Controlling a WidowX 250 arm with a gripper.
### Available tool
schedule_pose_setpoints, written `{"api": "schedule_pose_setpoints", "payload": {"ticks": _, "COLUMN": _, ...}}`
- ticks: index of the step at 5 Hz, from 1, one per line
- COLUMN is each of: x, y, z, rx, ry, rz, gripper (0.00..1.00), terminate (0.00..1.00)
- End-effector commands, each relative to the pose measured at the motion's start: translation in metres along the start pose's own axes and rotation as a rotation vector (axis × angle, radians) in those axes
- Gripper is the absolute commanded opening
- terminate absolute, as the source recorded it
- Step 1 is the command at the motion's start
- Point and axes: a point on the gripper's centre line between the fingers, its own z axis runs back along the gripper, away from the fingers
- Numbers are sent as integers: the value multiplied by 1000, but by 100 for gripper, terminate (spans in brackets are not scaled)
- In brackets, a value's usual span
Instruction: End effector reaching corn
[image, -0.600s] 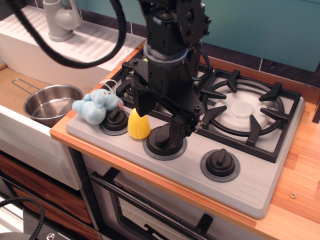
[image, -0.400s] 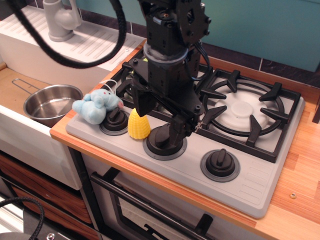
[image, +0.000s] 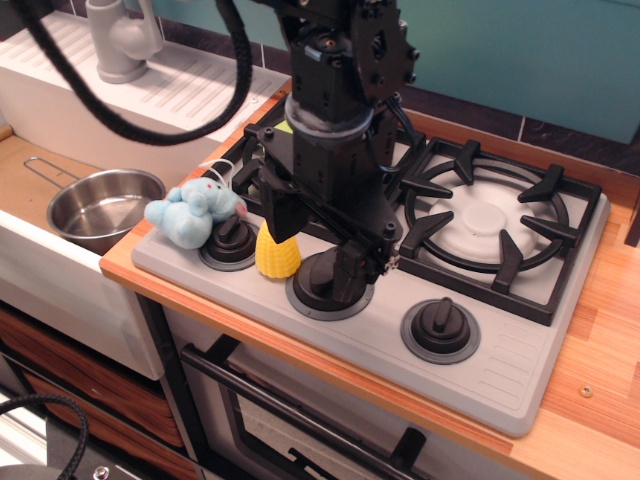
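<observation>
The corn (image: 277, 256) is a small bright-yellow bumpy cob standing upright on the grey stove front, between two black knobs. My black end effector (image: 315, 240) hangs over the stove just right of and above the corn. Its left finger (image: 280, 212) overlaps the top of the corn and its right finger (image: 355, 262) comes down by the middle knob. The jaws stand apart, with the corn at the left finger, not between them. Thick black cables run up to the top left.
A light-blue plush toy (image: 193, 210) lies on the left knob (image: 230, 243). Middle knob (image: 325, 285) and right knob (image: 440, 328) sit along the stove front. A steel pot (image: 103, 208) stands at the left. The right burner grate (image: 495, 228) and the white sink drainer (image: 150, 85) are behind.
The end effector has shifted slightly left and down, so its left finger now covers more of the corn's top. The corn and toys have not moved.
</observation>
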Motion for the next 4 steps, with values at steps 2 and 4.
{"api": "schedule_pose_setpoints", "payload": {"ticks": 2, "x": 33, "y": 28, "z": 19, "rx": 21, "ry": -18, "rz": 36, "gripper": 100, "terminate": 0}}
{"api": "schedule_pose_setpoints", "payload": {"ticks": 4, "x": 46, "y": 55, "z": 4, "rx": 27, "ry": -51, "rz": -6, "gripper": 100, "terminate": 0}}
